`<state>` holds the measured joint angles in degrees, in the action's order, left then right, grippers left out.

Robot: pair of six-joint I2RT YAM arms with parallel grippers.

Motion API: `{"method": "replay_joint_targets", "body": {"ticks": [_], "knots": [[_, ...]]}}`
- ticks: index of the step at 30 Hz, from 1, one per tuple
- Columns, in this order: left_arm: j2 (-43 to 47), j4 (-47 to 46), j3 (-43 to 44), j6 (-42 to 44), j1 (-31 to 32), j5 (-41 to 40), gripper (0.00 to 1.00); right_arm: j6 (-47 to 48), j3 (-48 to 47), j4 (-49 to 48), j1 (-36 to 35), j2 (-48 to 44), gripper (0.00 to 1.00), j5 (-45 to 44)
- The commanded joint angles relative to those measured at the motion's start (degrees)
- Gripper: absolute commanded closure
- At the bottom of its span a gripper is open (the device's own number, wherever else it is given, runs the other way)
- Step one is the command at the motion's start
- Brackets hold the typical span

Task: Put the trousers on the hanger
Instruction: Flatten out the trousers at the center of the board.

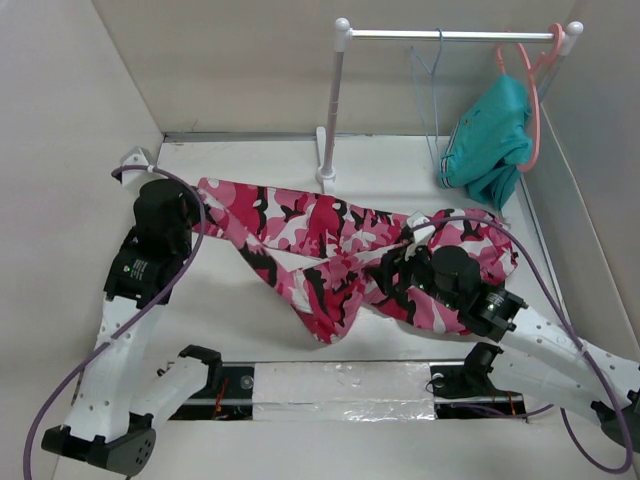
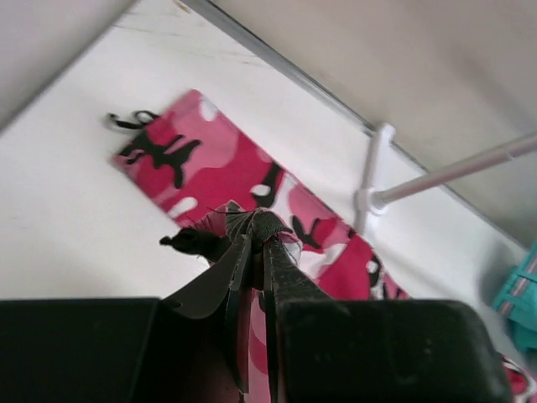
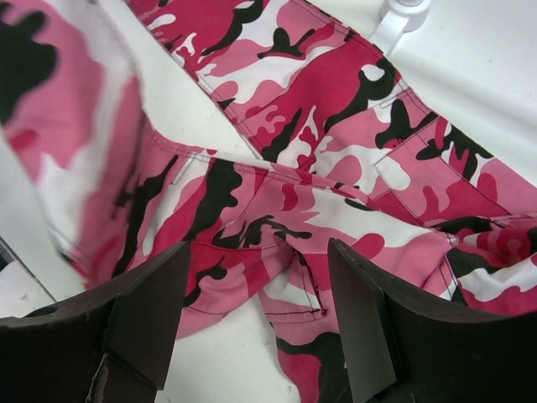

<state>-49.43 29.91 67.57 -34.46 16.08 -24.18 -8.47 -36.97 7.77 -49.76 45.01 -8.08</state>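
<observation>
The pink, white and black camouflage trousers [image 1: 330, 245] lie spread across the table, legs running left and folded toward the front. My left gripper [image 1: 190, 215] is shut on a pinch of a trouser leg near its cuff end [image 2: 252, 225]; the flat cuff [image 2: 180, 155] lies beyond it. My right gripper [image 1: 395, 270] is open, hovering well above the crumpled waist part [image 3: 277, 243], with its fingers [image 3: 151, 302] either side of a fold. The thin pale-blue hanger [image 1: 432, 100] hangs on the rail at the back.
A white clothes rail [image 1: 450, 34] on a post [image 1: 330, 110] stands at the back. A coral-pink hanger [image 1: 530, 95] carrying a teal garment [image 1: 490, 140] hangs at its right end. Walls close in left, back and right. A taped strip [image 1: 340, 388] lies at the front.
</observation>
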Motion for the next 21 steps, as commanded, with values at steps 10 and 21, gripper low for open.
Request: {"method": "replay_joint_targets", "body": {"ticks": [10, 21], "knots": [[-1.19, 18.25, 10.22, 11.18, -0.52, -28.27, 0.99, 2.05, 0.85, -0.82, 0.45, -2.57, 0.27, 2.97], [-11.56, 2.46, -3.94, 11.07, -19.23, -19.86, 0.96, 3.55, -1.71, 2.43, 0.98, -2.21, 0.27, 1.66]]}}
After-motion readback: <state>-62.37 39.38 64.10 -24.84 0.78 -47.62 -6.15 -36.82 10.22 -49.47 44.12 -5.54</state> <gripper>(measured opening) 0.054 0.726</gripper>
